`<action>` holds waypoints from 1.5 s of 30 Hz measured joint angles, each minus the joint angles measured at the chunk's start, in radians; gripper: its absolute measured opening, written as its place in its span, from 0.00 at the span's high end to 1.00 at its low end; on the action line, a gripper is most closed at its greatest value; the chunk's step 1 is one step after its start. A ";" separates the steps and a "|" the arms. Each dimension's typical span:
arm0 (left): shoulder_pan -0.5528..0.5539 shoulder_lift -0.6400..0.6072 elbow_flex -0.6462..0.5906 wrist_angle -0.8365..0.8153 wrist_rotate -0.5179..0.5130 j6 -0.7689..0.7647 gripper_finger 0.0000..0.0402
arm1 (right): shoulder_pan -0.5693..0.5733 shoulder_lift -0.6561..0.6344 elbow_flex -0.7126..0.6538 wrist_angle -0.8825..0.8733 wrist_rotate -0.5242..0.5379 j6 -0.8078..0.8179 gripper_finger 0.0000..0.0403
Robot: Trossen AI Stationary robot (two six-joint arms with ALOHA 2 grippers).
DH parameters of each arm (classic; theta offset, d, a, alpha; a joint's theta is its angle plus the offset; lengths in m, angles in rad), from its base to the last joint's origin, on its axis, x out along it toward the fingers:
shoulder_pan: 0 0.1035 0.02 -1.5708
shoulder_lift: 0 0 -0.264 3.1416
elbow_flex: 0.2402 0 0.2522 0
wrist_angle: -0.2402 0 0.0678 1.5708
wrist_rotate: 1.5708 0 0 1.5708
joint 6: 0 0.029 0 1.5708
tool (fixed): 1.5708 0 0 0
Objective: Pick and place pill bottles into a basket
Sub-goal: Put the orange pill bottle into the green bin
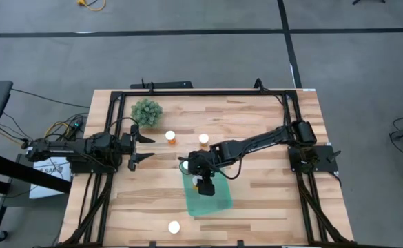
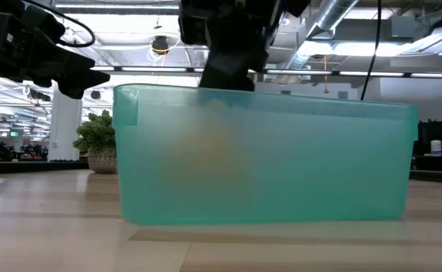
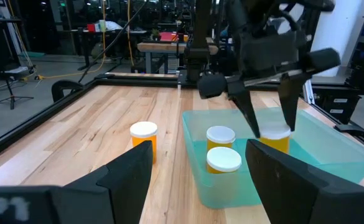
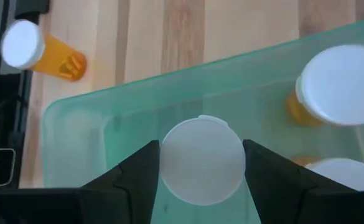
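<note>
The teal basket [image 1: 208,196] lies at the table's middle, toward the near edge. My right gripper [image 1: 204,182] reaches down into it, shut on an orange pill bottle [image 3: 275,140] with a white cap. Two more bottles [image 3: 220,137] [image 3: 224,160] stand upright inside the basket. Two bottles [image 1: 170,136] [image 1: 204,138] stand on the table beyond the basket, and one [image 1: 174,226] stands near the table's near edge. My left gripper [image 1: 145,146] is open and empty at the table's left, pointing toward the basket. My right gripper pinches the bottle's white cap [image 4: 201,160] between its two fingers, one on each side of the round rim. The fingers [image 3: 251,118] come from above, pointing down. The bottle is upright inside the basket; I cannot tell whether its base rests on the basket's floor.
A small bushy green plant [image 1: 147,110] stands at the far left of the table. A black frame rail [image 1: 208,91] runs round the table. In the low view the basket's wall [image 2: 266,159] fills most of the picture.
</note>
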 joint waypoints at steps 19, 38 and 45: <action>0.000 0.000 0.000 0.000 0.000 0.000 0.38 | -0.013 0.001 -0.051 0.073 -0.018 0.001 0.43; 0.000 0.000 0.000 0.000 0.000 0.000 0.38 | 0.000 -0.049 0.084 0.059 -0.075 -0.075 0.42; 0.000 0.000 0.000 0.000 0.000 0.000 0.38 | 0.016 -0.228 0.099 0.056 0.011 -0.170 0.42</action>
